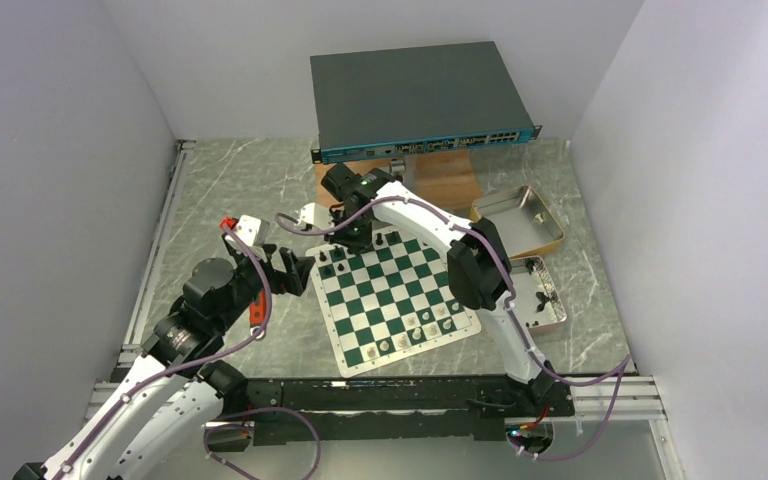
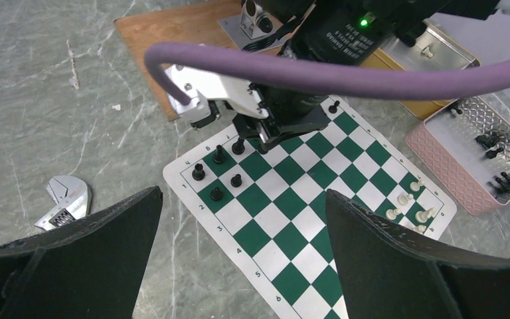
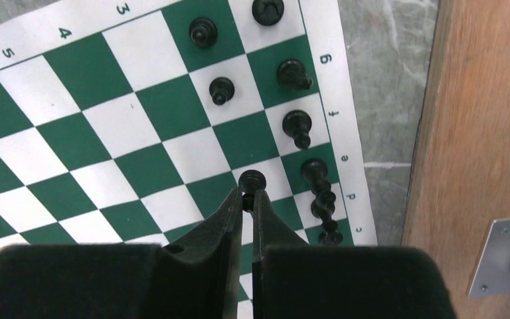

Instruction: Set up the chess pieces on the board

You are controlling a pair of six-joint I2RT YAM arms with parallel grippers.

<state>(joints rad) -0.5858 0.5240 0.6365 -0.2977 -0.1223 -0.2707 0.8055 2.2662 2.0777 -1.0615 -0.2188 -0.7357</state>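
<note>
The green-and-white board [image 1: 392, 295] lies mid-table. Several black chess pieces stand along its far left edge [image 1: 336, 257]; white pieces stand along its near edge. My right gripper [image 3: 248, 199] is shut on a black pawn [image 3: 252, 179] over a white square in the second row from the board's edge, beside the back-row pieces [image 3: 297, 123]. In the left wrist view it [image 2: 263, 136] hovers over the board's far edge. My left gripper [image 1: 295, 272] is open and empty, left of the board; its fingers [image 2: 398, 259] frame the board.
A pink tray [image 1: 540, 292] with more black pieces [image 2: 498, 163] and a yellow tin [image 1: 520, 220] sit right of the board. A wooden block [image 1: 440, 175] and a dark network switch [image 1: 420, 95] stand behind. An adjustable wrench [image 2: 63, 199] lies left.
</note>
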